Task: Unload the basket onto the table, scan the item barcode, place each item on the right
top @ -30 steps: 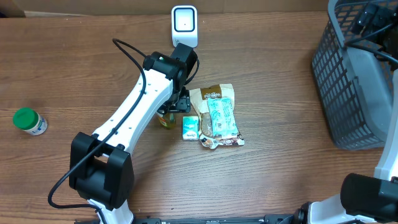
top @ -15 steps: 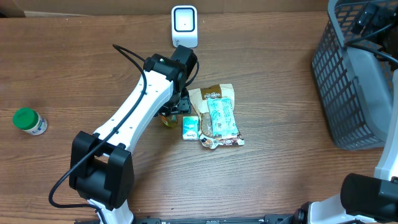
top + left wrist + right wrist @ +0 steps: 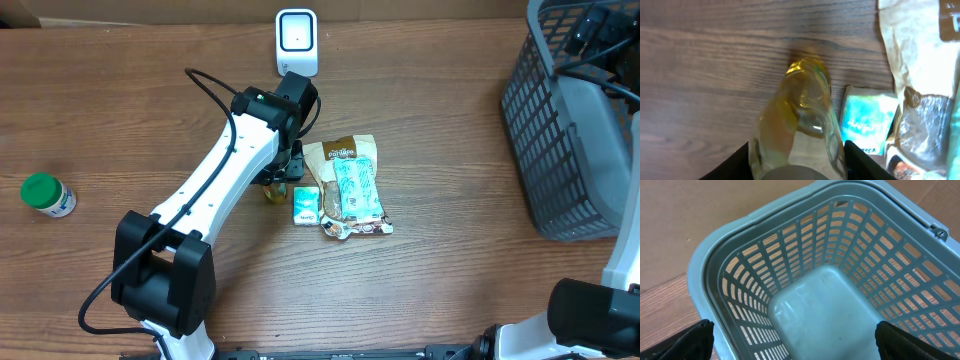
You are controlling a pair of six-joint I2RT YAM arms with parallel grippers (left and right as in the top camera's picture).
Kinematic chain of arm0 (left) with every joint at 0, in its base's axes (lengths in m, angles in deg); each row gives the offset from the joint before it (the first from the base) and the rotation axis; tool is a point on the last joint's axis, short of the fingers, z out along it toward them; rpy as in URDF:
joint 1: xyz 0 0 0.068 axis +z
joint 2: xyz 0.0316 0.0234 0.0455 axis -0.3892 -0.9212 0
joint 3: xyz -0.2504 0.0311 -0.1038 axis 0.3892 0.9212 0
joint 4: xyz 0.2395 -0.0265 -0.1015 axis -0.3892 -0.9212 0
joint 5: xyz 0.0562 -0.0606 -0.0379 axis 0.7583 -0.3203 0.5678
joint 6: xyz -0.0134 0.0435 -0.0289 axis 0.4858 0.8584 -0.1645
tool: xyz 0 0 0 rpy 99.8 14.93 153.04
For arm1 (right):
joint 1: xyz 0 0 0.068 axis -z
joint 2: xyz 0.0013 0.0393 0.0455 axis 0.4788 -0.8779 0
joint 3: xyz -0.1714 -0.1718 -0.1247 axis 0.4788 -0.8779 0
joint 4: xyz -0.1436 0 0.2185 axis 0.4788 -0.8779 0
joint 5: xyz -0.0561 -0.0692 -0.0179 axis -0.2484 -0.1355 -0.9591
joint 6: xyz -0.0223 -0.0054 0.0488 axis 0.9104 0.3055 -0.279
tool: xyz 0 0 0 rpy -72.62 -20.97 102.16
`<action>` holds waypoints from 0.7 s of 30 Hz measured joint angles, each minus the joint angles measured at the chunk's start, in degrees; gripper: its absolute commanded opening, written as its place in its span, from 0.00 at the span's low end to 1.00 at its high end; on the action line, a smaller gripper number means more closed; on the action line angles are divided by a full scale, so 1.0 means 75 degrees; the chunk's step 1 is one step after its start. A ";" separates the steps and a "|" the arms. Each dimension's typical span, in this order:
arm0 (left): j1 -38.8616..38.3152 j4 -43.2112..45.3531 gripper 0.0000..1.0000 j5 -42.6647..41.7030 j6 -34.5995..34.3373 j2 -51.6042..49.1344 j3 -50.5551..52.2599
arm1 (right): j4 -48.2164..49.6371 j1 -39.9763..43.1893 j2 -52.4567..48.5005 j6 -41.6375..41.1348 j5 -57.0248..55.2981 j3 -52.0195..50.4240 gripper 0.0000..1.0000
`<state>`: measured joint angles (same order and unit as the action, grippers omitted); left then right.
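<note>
Here, the bottle of yellowish liquid is standing on the tabletop, just beside a small teal box that is sitting against a brown pouch with a teal packet on top. The white scanner is standing beyond them, a green-capped jar is sitting well apart at the left, and a grey basket is standing at the right. From overhead the arm is hiding most of the bottle; the left wrist view is showing it from above. The left hand is partly open, its fingers flanking the bottle's sides; whether they are gripping cannot be told. The right hand is hanging over the basket, spread wide and holding nothing.
</note>
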<state>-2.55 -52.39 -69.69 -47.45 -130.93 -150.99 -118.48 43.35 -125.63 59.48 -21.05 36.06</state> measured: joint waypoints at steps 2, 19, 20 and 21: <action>0.0000 0.0012 0.45 0.0003 0.0399 0.0000 0.0003 | -0.0006 0.0000 0.0000 0.0003 0.0000 0.0000 1.00; 0.0009 0.0213 0.74 0.0032 0.1046 0.0000 0.0003 | -0.0006 0.0000 0.0000 0.0003 0.0003 0.0000 1.00; 0.0009 0.0213 0.76 0.0029 0.0982 0.0000 0.0003 | 0.0000 0.0000 0.0000 0.0003 0.0000 0.0000 1.00; 0.0009 0.0221 0.77 0.0029 0.0874 0.0000 0.0003 | -0.0003 0.0000 0.0000 0.0000 0.0003 0.0000 1.00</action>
<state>-2.48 -50.72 -69.48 -40.89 -130.93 -150.97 -118.50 43.35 -125.63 59.48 -21.03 36.06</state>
